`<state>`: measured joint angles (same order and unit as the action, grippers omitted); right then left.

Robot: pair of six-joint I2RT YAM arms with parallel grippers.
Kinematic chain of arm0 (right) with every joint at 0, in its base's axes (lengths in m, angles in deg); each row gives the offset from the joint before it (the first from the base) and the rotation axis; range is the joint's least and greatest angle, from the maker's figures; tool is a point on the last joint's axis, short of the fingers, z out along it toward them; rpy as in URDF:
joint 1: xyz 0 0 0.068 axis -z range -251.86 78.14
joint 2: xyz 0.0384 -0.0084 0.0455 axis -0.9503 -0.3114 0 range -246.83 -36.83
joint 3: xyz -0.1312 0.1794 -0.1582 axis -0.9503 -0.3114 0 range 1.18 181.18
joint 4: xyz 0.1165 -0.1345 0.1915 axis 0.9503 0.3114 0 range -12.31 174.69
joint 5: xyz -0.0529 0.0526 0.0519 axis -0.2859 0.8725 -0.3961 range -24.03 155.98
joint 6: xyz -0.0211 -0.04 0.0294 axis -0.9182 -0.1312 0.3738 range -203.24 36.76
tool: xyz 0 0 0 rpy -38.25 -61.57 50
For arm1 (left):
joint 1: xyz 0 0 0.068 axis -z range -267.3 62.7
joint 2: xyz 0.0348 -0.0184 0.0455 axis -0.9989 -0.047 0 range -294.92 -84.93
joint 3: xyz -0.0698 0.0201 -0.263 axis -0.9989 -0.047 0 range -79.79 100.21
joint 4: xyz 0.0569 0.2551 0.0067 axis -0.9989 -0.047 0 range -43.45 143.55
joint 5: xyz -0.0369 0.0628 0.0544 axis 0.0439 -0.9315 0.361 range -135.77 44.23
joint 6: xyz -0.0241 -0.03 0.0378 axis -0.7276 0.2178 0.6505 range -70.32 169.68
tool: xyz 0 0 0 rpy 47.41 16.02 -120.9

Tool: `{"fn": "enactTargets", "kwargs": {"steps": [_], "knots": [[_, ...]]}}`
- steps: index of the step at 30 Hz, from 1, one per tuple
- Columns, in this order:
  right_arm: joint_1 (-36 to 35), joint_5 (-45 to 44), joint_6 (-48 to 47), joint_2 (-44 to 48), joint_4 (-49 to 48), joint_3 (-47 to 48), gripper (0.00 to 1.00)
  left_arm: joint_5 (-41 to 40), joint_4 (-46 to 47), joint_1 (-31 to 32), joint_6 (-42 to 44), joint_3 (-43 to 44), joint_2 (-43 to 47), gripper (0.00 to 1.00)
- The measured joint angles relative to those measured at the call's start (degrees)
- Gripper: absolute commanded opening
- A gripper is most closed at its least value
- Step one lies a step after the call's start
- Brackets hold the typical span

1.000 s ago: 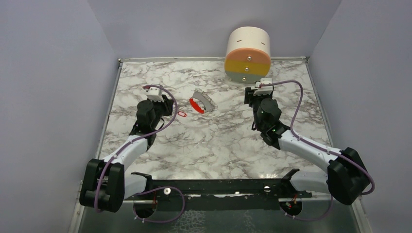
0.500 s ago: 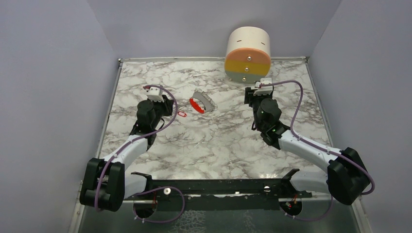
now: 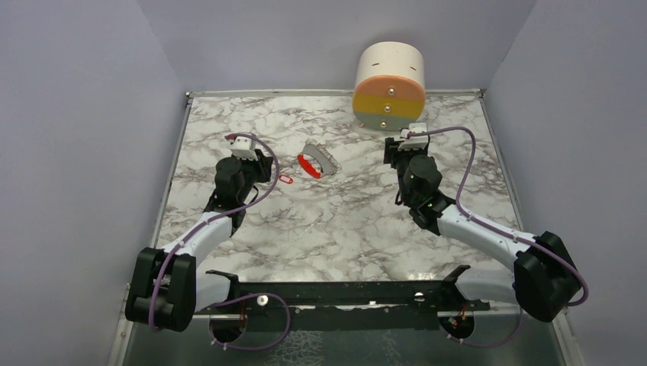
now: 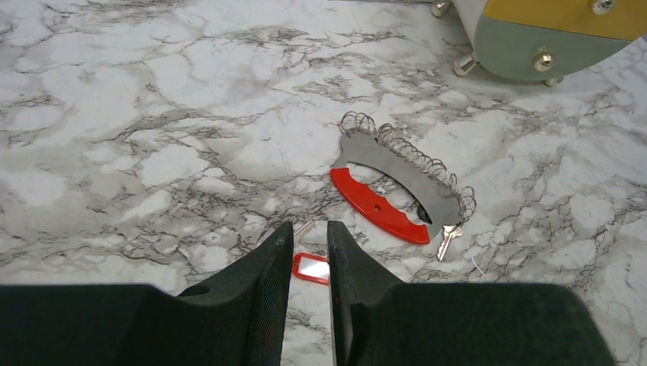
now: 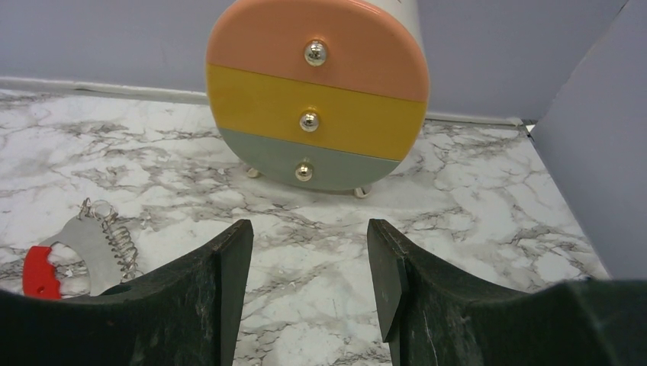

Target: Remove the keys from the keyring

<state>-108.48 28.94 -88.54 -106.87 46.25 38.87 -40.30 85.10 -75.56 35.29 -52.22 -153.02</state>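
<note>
The keyring (image 4: 397, 156) lies on the marble: a grey metal piece edged with wire loops, joined to a red curved clip (image 4: 378, 207). A small silver key (image 4: 447, 239) lies at its right end, touching it. A red key (image 4: 310, 267) tag lies loose on the table, apart from the keyring. My left gripper (image 4: 307, 226) hovers beside it, open by a narrow gap, with nothing held. From above, the red key (image 3: 285, 179) tag sits right of my left gripper (image 3: 263, 169), with the keyring (image 3: 317, 162) beyond. My right gripper (image 5: 309, 229) is open and empty, the keyring (image 5: 95, 248) to its left.
A round drawer unit (image 3: 389, 88) with peach, yellow and grey-green fronts stands at the back, right in front of my right gripper (image 3: 397, 146). Its drawers (image 5: 317, 91) are closed. Purple walls enclose the table (image 3: 336, 229) on three sides.
</note>
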Motion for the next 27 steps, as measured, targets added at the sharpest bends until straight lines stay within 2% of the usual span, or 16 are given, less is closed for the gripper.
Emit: {"fn": "enactTargets", "kwargs": {"steps": [27], "knots": [[0.00,0.00,-0.13,0.00,-1.16,-0.48,0.58,0.00,0.00,0.02,0.00,0.00,-0.50,0.25]]}}
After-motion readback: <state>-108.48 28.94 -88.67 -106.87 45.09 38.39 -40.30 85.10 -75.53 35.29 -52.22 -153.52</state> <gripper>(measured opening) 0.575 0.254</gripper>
